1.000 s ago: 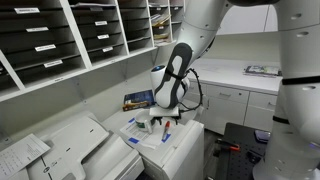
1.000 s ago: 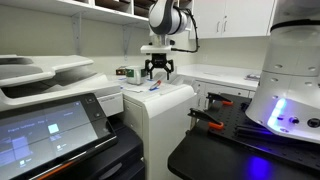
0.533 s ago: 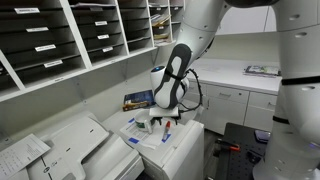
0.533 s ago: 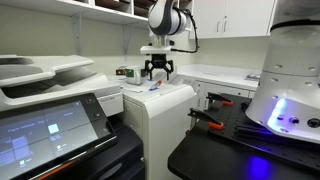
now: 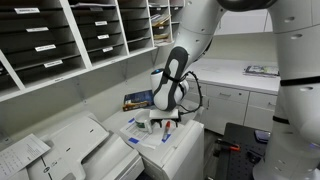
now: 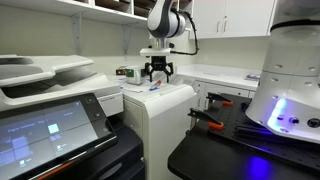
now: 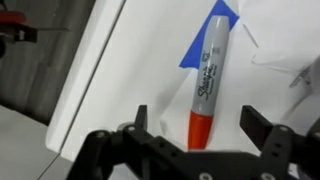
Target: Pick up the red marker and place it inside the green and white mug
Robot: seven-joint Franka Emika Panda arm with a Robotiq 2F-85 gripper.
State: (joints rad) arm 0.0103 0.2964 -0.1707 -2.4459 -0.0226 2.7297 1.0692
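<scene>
The red marker [image 7: 208, 70] has a grey barrel and a red cap and lies flat on the white printer top [image 7: 120, 70]. In the wrist view its red cap end sits between my gripper's [image 7: 195, 120] two open fingers, which straddle it without touching it. In both exterior views the gripper [image 5: 165, 121] [image 6: 157, 74] points straight down just above the printer top. A small white round thing that looks like the green and white mug [image 5: 143, 121] stands on the same top beside the gripper.
Blue pieces [image 5: 133, 141] lie on the white printer top [image 6: 165, 95], one under the marker [image 7: 190, 58]. A grey printer [image 5: 70, 145] stands alongside. Shelves of paper trays [image 5: 60, 40] hang above. A counter with cabinets [image 5: 240, 85] lies behind.
</scene>
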